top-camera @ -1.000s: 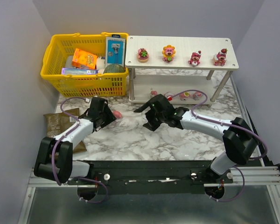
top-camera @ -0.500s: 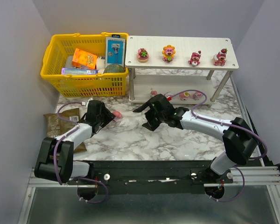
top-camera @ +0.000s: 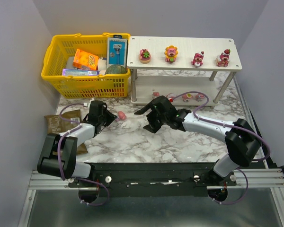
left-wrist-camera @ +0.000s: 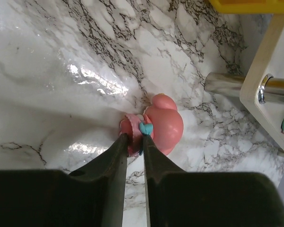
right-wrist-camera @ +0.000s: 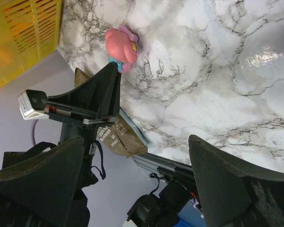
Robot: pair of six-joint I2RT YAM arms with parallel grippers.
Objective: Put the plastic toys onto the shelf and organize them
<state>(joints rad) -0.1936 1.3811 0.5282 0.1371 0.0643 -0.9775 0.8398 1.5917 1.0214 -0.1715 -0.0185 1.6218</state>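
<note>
Marble table (top-camera: 132, 142), one pink toy (left-wrist-camera: 163, 125) lying near the shelf (top-camera: 184, 45) leg.
My left claw (left-wrist-camera: 135, 138) is squeezed almost shut on the toy's frilly edge (just the tips), and my right claw (right-wrist-camera: 137, 142) hangs wide apart over the table nearby.

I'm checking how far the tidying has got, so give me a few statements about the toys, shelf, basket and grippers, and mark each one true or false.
1. Four toys stand on the top tier of the shelf. True.
2. The yellow basket is empty. False: it holds an orange box and other packages.
3. The right gripper holds a toy. False: its jaws are wide open with nothing between them.
4. A pink toy lies on the marble table at the tips of the left gripper. True.
5. The shelf's lower tier is bare. False: a few small toys lie there.
</note>
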